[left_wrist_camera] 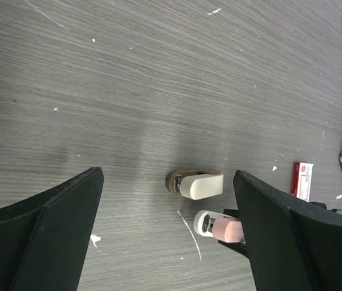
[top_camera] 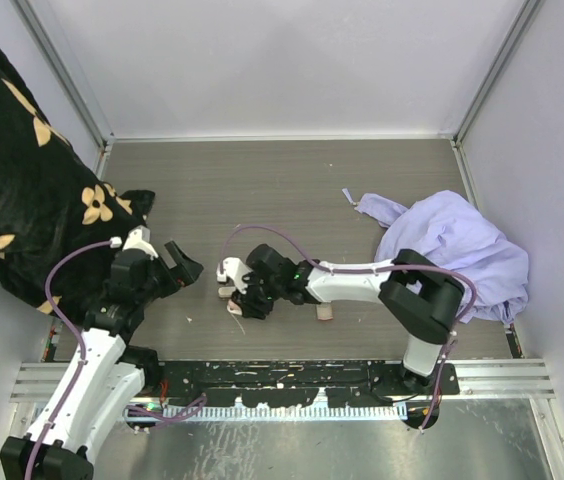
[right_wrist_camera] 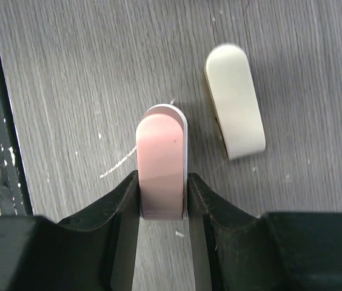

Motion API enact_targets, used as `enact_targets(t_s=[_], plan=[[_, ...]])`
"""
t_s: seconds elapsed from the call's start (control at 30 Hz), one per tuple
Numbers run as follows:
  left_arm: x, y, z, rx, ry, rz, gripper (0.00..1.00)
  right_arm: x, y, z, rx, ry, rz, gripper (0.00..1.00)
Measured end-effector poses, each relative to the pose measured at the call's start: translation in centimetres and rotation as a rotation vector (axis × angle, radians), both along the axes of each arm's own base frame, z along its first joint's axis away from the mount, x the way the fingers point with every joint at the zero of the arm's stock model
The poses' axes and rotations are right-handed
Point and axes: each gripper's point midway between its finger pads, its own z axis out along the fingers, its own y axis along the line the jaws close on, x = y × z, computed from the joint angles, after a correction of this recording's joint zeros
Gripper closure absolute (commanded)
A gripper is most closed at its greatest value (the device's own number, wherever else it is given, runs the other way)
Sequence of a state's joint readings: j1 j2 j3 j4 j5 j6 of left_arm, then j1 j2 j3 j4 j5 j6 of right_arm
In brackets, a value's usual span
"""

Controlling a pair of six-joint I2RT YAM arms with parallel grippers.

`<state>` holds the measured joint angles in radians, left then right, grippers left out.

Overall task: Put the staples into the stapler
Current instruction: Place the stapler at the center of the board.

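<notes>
Staples box (left_wrist_camera: 302,180): red-and-white, lying flat on the table. In the left wrist view it sits at 2 o'clock from the pink-topped stapler (right_wrist_camera: 160,145), apart from it. Print unreadable; near end cut off by a claw finger.

Right claw (right_wrist_camera: 162,179) pinches the stapler by its sides. The stapler's rear end is visible between the fingers. Beige rounded block (right_wrist_camera: 234,109) lies at 1 o'clock from it, not touching.

Left claw (left_wrist_camera: 168,174) is spread wide, holding nothing, above the table.

Table (top_camera: 292,190): grey wood-grain, white flecks, one pale scratch. Pale walls on three sides.

Top view: black flowered blanket (top_camera: 22,170) at 9 o'clock, cut by the frame edge. Lilac cloth (top_camera: 452,245) at 3 o'clock, partly behind the right arm.
</notes>
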<state>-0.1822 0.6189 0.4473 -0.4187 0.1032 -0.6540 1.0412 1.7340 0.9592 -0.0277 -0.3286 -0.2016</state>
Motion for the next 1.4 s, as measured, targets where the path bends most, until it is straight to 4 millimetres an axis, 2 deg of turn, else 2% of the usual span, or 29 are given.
enact_targets(t_s=[0.27, 0.57, 0.83, 0.9, 0.93, 1.03, 1.07, 1.17, 1.27, 1.3, 1.33, 1.4], plan=[[0.0, 1.0, -0.1, 0.076, -0.025, 0.004, 0.09, 0.3, 2.7, -1.6, -0.054, -0.018, 0.098, 0.99], [0.0, 1.2, 0.1, 0.090, -0.039, 0.001, 0.09, 0.3, 2.3, -2.1, -0.084, -0.048, 0.130, 0.99], [0.0, 1.2, 0.1, 0.100, -0.042, -0.007, 0.09, 0.4, 0.9, -2.1, -0.110, -0.084, 0.118, 0.99], [0.0, 1.2, 0.1, 0.102, -0.042, -0.008, 0.08, 0.4, 0.4, -2.1, -0.118, -0.088, 0.113, 0.97], [0.0, 1.2, 0.1, 0.103, -0.042, -0.008, 0.08, 0.5, 0.1, -2.1, -0.123, -0.088, 0.109, 0.91], [0.1, 1.3, 0.0, 0.106, -0.042, -0.006, 0.08, 0.7, -0.5, -2.2, -0.140, -0.090, 0.094, 0.58], [0.1, 1.4, 0.0, 0.110, -0.043, -0.003, 0.07, 0.8, -0.6, -2.2, -0.142, -0.091, 0.088, 0.50], [0.2, 1.8, -0.1, 0.125, -0.042, 0.017, 0.06, 0.9, -0.9, -2.2, -0.151, -0.086, 0.065, 0.38], [0.2, 2.2, -0.5, 0.139, -0.039, 0.032, 0.03, 1.0, -1.5, -2.0, -0.155, -0.084, 0.048, 0.33], [0.2, 2.2, -0.6, 0.142, -0.040, 0.034, 0.02, 0.9, -1.8, -1.7, -0.152, -0.085, 0.044, 0.26], [0.3, 2.3, -0.7, 0.144, -0.042, 0.037, 0.02, 0.8, -2.2, -1.2, -0.144, -0.088, 0.037, 0.13], [0.6, 2.3, -0.9, 0.150, -0.042, 0.038, 0.01, 0.6, -2.8, 0.1, -0.117, -0.091, 0.014, 0.04]])
